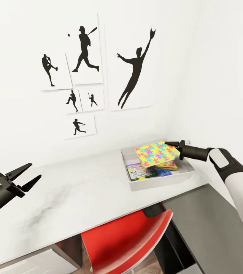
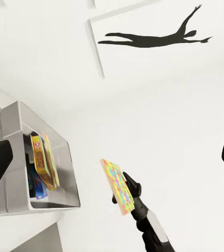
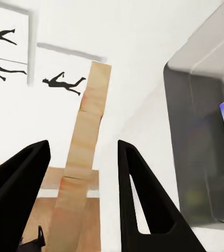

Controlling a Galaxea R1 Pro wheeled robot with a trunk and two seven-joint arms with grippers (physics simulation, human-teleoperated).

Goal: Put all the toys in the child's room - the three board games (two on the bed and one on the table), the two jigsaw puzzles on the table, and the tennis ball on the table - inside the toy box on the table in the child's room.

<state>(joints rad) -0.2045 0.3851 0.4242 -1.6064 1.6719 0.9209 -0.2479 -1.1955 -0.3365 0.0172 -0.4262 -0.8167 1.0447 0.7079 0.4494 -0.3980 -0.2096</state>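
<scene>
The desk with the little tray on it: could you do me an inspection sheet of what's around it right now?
Surface: white marbled table.
Job's things: grey toy box at the table's far right holds board games; a colourful jigsaw puzzle hangs tilted above it.
Clutter: nothing seen.
Claws: right claw grips the puzzle's edge; left claw open, empty, above the table's left end.
Cables: nothing seen.
Surroundings: red chair tucked under the table; baseball silhouette prints on the white wall.
</scene>
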